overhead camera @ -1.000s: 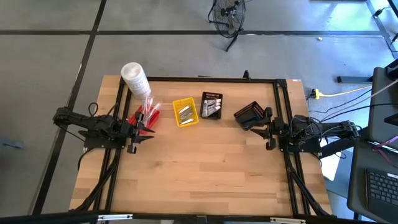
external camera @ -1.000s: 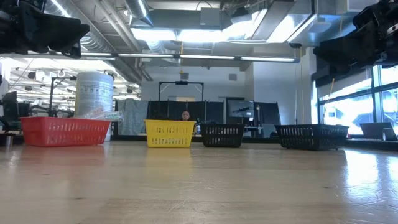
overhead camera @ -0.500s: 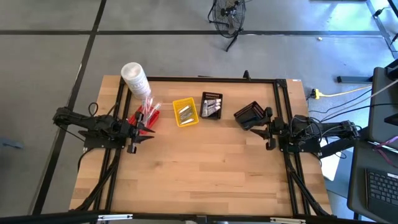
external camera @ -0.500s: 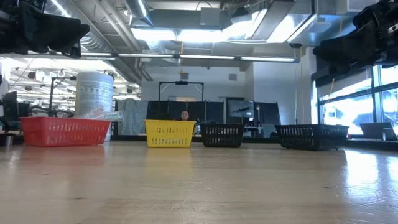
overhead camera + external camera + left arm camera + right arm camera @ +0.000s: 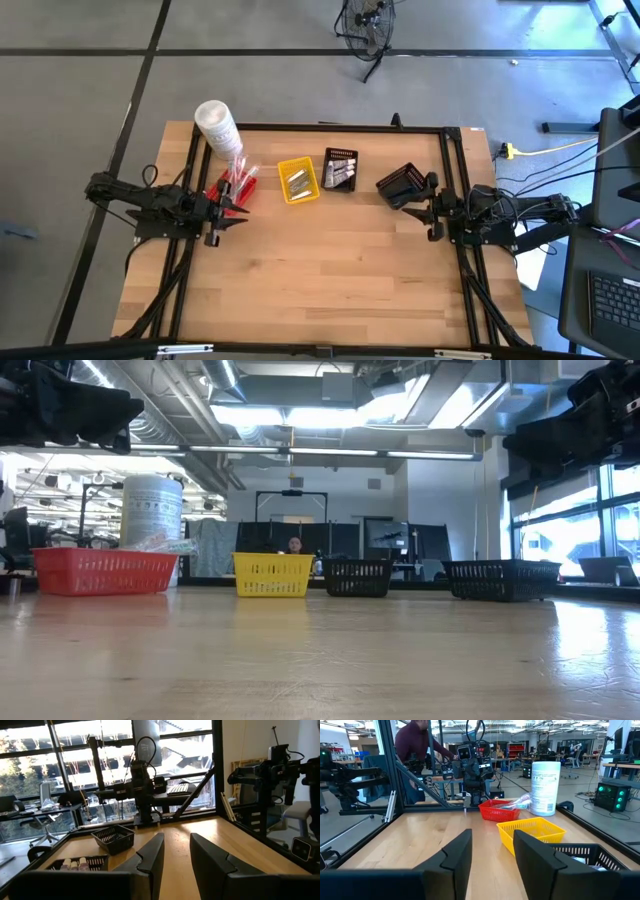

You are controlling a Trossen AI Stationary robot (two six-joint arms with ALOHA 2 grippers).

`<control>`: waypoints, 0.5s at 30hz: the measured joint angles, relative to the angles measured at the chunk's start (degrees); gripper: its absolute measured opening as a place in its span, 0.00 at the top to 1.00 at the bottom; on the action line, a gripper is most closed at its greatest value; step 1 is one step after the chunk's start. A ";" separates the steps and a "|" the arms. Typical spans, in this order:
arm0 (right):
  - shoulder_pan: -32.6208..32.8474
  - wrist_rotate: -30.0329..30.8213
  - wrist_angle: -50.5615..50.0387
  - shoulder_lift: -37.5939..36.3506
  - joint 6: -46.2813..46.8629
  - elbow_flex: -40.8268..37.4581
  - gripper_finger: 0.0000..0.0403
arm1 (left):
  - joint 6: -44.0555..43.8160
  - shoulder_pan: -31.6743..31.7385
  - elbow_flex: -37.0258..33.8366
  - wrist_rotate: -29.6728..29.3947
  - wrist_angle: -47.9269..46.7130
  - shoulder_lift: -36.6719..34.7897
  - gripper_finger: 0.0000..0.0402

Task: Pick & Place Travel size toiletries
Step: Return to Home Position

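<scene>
Across wooden table [image 5: 330, 280]: four baskets [image 5: 271, 575], some holding toiletries [image 5: 341, 176] | room beyond: person [image 5: 414, 745]

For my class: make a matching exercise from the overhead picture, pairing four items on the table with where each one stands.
Things:
1. white tub
2. red basket
3. yellow basket
4. right black basket

Places:
A. nearest the right arm
B. far left corner of the table
C. between the red basket and a black one
D. beside the left arm

Pairs: 1-B, 2-D, 3-C, 4-A
</scene>
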 joint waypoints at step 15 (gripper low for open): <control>0.00 0.02 0.00 0.00 0.00 0.00 0.68 | 0.01 0.00 0.00 0.00 0.01 0.00 0.78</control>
